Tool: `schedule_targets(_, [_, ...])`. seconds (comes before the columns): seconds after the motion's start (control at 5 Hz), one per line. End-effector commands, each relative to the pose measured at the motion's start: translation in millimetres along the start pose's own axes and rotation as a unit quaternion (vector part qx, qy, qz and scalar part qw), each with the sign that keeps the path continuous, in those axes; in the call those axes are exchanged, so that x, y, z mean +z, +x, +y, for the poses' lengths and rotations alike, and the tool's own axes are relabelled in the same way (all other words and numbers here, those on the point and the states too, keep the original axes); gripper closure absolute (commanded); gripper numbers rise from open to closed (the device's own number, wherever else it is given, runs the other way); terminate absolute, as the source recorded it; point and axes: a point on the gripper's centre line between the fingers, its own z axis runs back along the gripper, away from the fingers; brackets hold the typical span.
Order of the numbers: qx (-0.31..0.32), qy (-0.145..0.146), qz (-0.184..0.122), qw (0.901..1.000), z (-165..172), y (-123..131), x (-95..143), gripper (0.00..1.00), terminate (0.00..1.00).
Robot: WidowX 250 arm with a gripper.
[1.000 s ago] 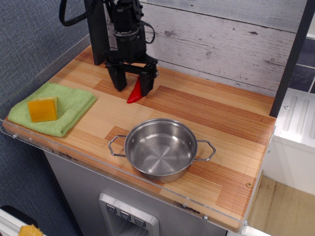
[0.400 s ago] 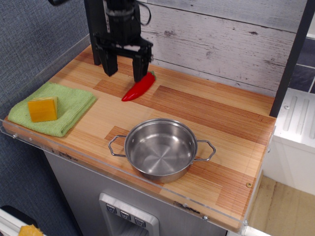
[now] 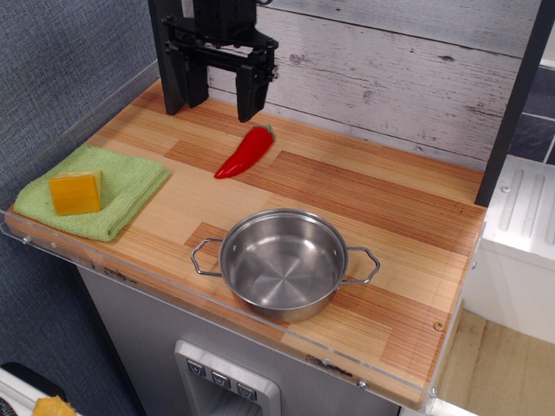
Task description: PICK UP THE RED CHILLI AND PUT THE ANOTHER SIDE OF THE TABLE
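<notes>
The red chilli (image 3: 244, 152) lies flat on the striped wooden table (image 3: 381, 208), left of centre near the back, its tip pointing toward the front left and its green stem toward the wall. My black gripper (image 3: 222, 96) hangs open and empty above the table, behind and slightly left of the chilli, clear of it.
A steel pot (image 3: 283, 263) with two handles stands near the front edge. A green cloth (image 3: 121, 186) with a yellow block (image 3: 75, 191) on it lies at the left edge. A grey plank wall (image 3: 390, 69) runs along the back. A dark post (image 3: 516, 95) stands at the right.
The gripper opened, let go of the chilli and rose up and back toward the wall. The chilli now lies flat on the table where it was released.
</notes>
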Motion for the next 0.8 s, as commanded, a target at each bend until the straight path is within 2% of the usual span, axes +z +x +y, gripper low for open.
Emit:
schedule_targets(0.0, [-0.049, 0.009, -0.041, 0.9980, -33.9, -40.1, 50.4, 0.00, 0.00])
schedule_targets(0.4, [-0.033, 0.017, -0.070, 0.9969, -44.6, -82.4, 86.4, 0.00, 0.00])
schedule_targets(0.6, [-0.033, 0.017, -0.070, 0.9969, -44.6, -82.4, 86.4, 0.00, 0.00])
